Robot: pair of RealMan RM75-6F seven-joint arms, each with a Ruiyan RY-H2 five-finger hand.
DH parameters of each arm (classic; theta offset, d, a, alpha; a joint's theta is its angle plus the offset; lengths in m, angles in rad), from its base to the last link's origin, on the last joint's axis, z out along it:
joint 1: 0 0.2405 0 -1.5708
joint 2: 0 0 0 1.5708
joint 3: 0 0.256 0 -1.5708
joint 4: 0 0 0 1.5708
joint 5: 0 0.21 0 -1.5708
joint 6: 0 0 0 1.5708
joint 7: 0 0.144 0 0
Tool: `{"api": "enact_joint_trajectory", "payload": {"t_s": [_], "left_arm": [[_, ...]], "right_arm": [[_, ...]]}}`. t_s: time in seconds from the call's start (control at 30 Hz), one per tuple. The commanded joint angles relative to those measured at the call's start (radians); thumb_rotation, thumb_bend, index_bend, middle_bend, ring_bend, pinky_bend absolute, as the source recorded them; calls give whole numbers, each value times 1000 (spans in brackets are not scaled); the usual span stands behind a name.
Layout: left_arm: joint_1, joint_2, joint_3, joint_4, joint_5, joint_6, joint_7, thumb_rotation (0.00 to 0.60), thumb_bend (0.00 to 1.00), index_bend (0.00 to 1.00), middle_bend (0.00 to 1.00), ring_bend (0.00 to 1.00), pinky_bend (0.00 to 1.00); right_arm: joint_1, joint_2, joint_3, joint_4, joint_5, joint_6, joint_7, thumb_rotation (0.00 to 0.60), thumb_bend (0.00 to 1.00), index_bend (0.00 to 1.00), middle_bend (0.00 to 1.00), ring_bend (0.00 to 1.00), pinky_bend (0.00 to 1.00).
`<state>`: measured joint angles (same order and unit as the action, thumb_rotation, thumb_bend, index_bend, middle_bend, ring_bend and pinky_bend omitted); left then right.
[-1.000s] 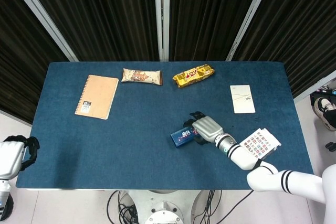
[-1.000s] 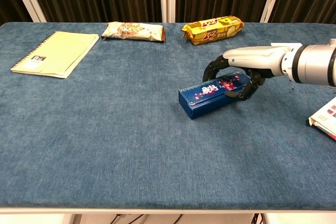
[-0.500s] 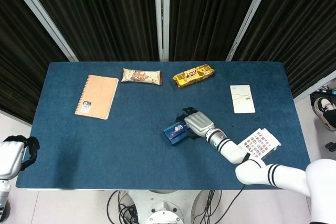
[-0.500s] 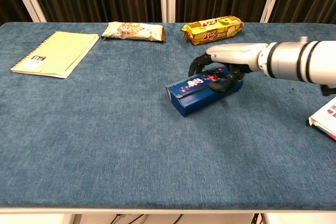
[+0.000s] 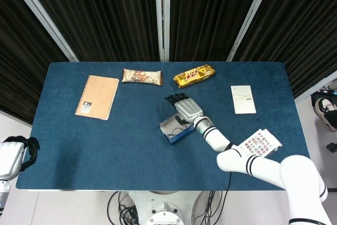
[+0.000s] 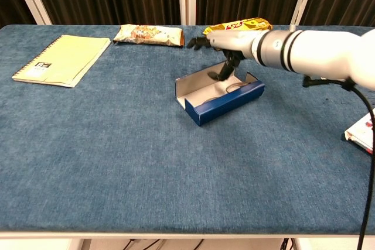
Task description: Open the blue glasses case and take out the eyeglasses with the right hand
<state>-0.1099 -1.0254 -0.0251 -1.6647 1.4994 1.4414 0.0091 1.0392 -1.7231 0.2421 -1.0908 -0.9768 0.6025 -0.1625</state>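
Observation:
The blue glasses case (image 5: 172,129) (image 6: 225,103) lies open mid-table, its pale grey inside facing up. A thin dark curved shape (image 6: 235,88), seemingly the eyeglasses, rests inside near the right end. My right hand (image 5: 185,109) (image 6: 227,46) hovers over the far side of the case with its fingers spread toward the left. One digit (image 6: 225,71) reaches down to the case's back wall, and the hand holds nothing. My left hand (image 5: 13,155) hangs off the table's near-left corner, seen only in the head view.
A tan notebook (image 5: 97,96) (image 6: 61,60) lies far left. A snack bar (image 5: 140,76) (image 6: 149,34) and a yellow packet (image 5: 194,75) (image 6: 237,30) sit along the far edge. A white card (image 5: 243,99) and a printed sheet (image 5: 260,143) (image 6: 364,128) lie to the right.
The right hand dragged the shut case leftward and turned it. The case now stands open, and the hand has lifted off it with fingers spread.

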Motion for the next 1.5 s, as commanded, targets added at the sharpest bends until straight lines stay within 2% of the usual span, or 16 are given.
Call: {"api": "enact_joint_trajectory", "payload": {"t_s": [0.03,0.17,0.23,0.33,0.47,0.6,0.83,1.07,1.23,1.37,1.5], "left_arm": [[0,0,0,0,0,0,-2,600,579,658,654,455,413],[-1,0,0,1,1,-1,-4,600,579,658,654,455,413],[-1,0,0,1,2,-1,-3,600,580,657,654,455,413],[-1,0,1,0,2,0,1,600,579,657,654,455,413],[1,-1,1,-2,2,2,9,600,579,657,654,455,413],[1,-2,1,-4,0,3,13,600,580,657,653,455,413],[0,-2,0,-4,-3,1,14,600,580,658,653,455,413],[0,-2,0,-3,-1,1,13,600,579,657,654,455,412],[0,-3,0,-4,0,2,17,600,579,657,653,455,411],[2,-3,0,-5,-1,4,19,600,580,657,653,455,411],[2,-3,0,-4,-2,3,18,600,579,658,653,455,411]], "right_arm": [[2,-11,21,16,13,46,-9,600,448,0,46,0,0],[-58,68,6,-102,-46,107,32,600,449,0,55,0,0],[-93,114,-15,-167,-80,128,52,600,452,0,104,0,0],[-152,195,-67,-270,-127,145,78,600,477,0,182,0,0],[-196,245,-119,-326,-159,149,89,600,523,0,238,0,0],[-218,254,-137,-331,-179,150,110,600,581,0,243,0,0],[-244,274,-164,-346,-236,158,137,600,596,0,261,0,0],[-309,361,-232,-478,-333,219,138,600,595,0,312,0,0],[-322,385,-269,-567,-419,225,162,600,595,0,323,0,0],[-303,375,-274,-602,-509,224,185,600,594,0,306,0,0],[-281,346,-235,-590,-543,247,179,600,598,0,297,0,0]]}}
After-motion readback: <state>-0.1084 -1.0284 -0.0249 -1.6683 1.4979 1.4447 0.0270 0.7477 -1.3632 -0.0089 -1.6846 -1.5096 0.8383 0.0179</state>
